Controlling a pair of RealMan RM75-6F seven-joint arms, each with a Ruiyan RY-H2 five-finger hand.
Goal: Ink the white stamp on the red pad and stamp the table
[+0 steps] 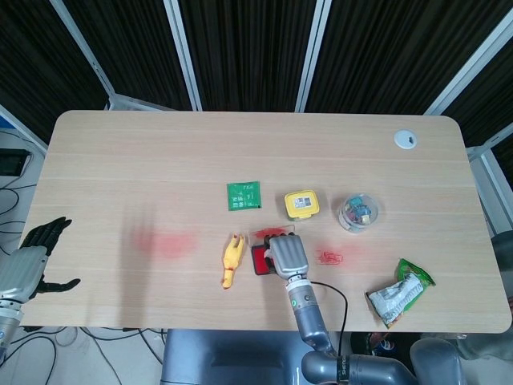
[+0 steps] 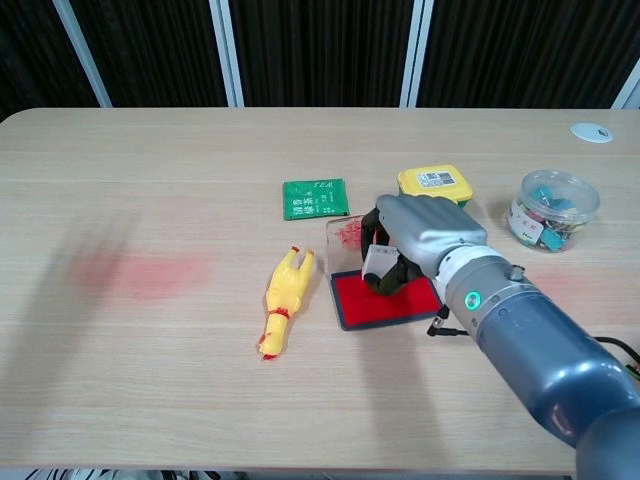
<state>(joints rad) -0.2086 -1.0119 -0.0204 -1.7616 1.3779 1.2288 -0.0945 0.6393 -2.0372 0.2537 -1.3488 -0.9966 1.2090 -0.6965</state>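
wooden table (image 1: pixel 160 152), dark slatted walls (image 1: pixel 240 48)

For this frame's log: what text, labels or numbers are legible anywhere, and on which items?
Nothing can be read for certain.
Green packet: white print, too small to read.
Yellow box: white label on the lid, print blurred.
Green snack bag: markings too small.
Clear tub: no text made out.
White stamp, held by the right hand above the red pad: no legible marking.
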